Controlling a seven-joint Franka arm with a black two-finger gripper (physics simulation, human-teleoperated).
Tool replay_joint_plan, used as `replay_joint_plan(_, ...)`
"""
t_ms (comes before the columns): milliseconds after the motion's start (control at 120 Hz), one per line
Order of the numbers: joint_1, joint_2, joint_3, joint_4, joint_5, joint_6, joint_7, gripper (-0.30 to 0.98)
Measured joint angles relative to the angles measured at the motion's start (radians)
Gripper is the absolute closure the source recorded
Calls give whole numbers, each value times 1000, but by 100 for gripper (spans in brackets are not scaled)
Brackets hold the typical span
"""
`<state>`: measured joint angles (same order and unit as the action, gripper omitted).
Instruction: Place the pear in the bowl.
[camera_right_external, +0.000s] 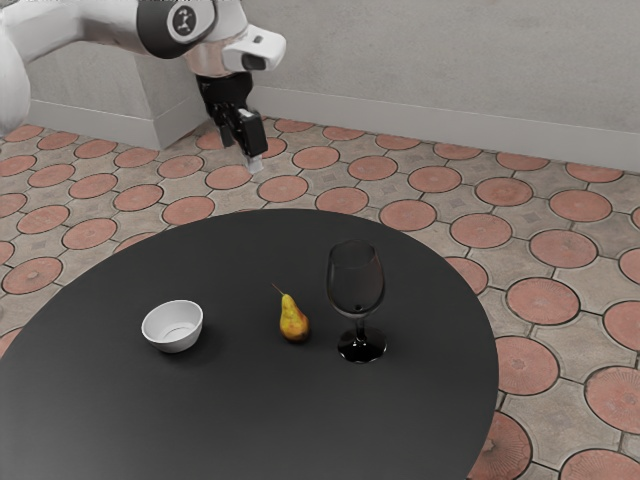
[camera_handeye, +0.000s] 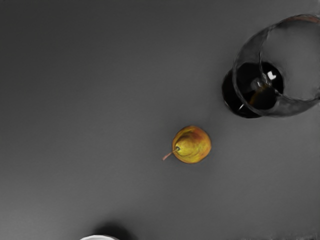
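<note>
**Pear Transfer: Pincer Spread and Unloaded, Pear on the Counter**

The pear (camera_right_external: 293, 322) stood on its broad end on the counter (camera_right_external: 240, 430), outside the bowl, with its stem (camera_right_external: 279, 290) leaning toward the exterior view's left. Expected handling: light, firm inside, with a thin skin liable to bruise and possibly slick. The recommended hold was across the rounded belly, low enough to avoid the narrow neck, with moderate pressure. The stem was judged too weak to serve as a grip point.

The bowl (camera_right_external: 172, 328) was upright and empty, toward the exterior view's left. Open counter lay between it and the pear, giving a direct carry path. Its rim called for a short lift and a gentle lowering.

The wine glass (camera_right_external: 356, 290) stood upright, close to the pear toward the exterior view's right. It was the main hazard: fragile, top-heavy and easily tipped. The approach called for finger clearance on that side, and the exit was best made away from it.

Farther off, the counter's rounded edge left ample margin behind the pear. The pincer (camera_right_external: 243, 156) was high and beyond that edge in the exterior view, its fingers apart with nothing between them. The tiled floor (camera_right_external: 435, 180) lay farther back.
</note>
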<state>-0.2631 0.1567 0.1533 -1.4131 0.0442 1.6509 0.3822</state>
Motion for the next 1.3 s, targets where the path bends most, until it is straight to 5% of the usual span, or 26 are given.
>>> replay_joint_plan(267,-18,9,-29,-150,-10,8,85,0)
replay_joint_plan(508,-1,9,-42,-398,-217,105,111,0)
replay_joint_plan(767,53,145,-40,-434,-387,312,83,0)
replay_joint_plan(1300,100,325,-37,-425,-500,620,42,0)
